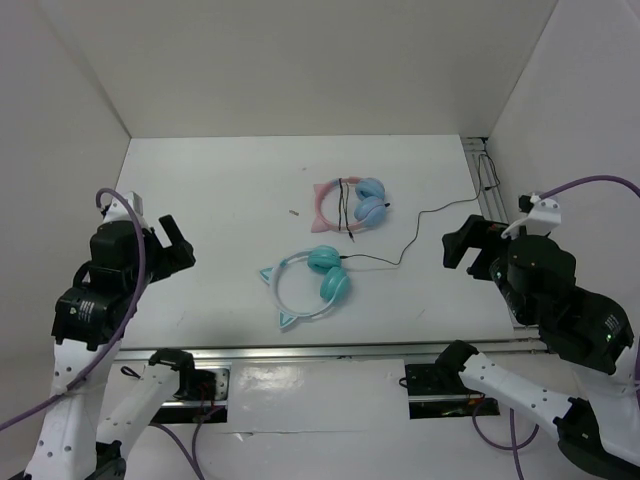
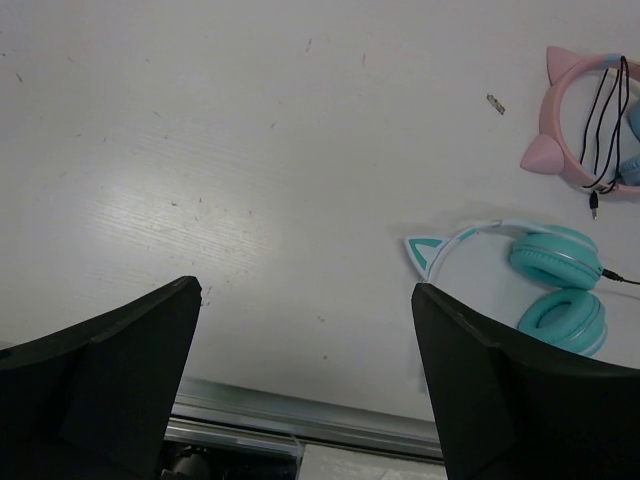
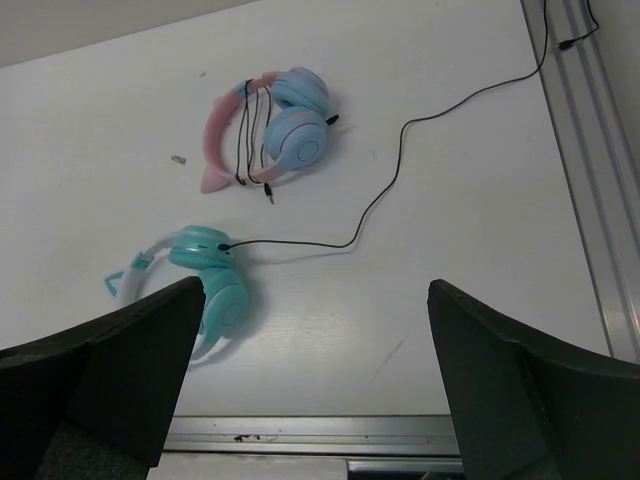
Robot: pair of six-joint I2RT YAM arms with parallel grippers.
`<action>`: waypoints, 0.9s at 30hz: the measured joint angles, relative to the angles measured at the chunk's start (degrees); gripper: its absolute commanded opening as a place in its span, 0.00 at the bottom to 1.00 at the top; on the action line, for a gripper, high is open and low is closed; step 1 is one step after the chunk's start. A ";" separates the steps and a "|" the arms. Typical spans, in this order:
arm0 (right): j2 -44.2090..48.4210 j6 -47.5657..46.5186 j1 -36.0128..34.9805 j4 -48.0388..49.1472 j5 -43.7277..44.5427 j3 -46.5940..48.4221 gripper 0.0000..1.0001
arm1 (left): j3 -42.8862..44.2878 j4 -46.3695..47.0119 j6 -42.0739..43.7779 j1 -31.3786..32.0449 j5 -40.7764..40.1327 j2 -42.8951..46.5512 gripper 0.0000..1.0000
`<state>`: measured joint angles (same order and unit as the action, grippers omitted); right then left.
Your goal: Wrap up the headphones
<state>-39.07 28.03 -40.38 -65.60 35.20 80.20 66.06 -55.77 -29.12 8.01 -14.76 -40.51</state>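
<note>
**Both arms poised, the wrap not yet started**

The left fingers [image 2: 120, 380] stood spread wide with nothing between them, high over the near left of the bench [image 1: 200, 190]. The right fingers [image 3: 110, 370] were parted and empty too, out at the near right.

Between the two arms the headphones [image 1: 325, 262] lay flat in the middle of the bench, cat-ear band towards the left and teal cups towards the right. Their black cable [image 3: 345, 244] left the farther cup, trailed right, bent away and ran off to the metal rail [image 1: 490, 185] at the far right.

I judged the opening reach was the step in hand. It seemed best for the left arm to come down on the bare band and steady it, while the right arm took the cable close beside the cup, not out at its loose end. Drawing the slack in gently should keep the plug end from catching on the rail. The pink pair [image 1: 330, 205] just beyond, its cord looped across its band, showed the sort of finish to aim for.
</note>
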 measured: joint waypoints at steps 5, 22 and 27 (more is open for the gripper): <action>0.00 -0.92 -0.04 0.52 0.00 -0.31 1.00 | -1.07 0.33 -0.20 0.00 0.52 0.00 1.00; -3.28 -2.47 -0.15 5.14 -3.48 -7.85 1.00 | -24.57 24.48 -16.65 19.67 10.10 -20.22 1.00; -3.28 -2.60 -0.15 6.03 -4.85 -8.70 1.00 | -25.16 29.68 -25.75 30.80 6.29 -31.34 0.99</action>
<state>-42.35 25.43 -40.53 -59.57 30.35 71.50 40.91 -26.09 -54.87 38.81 -8.47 -71.85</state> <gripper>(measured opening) 0.999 0.993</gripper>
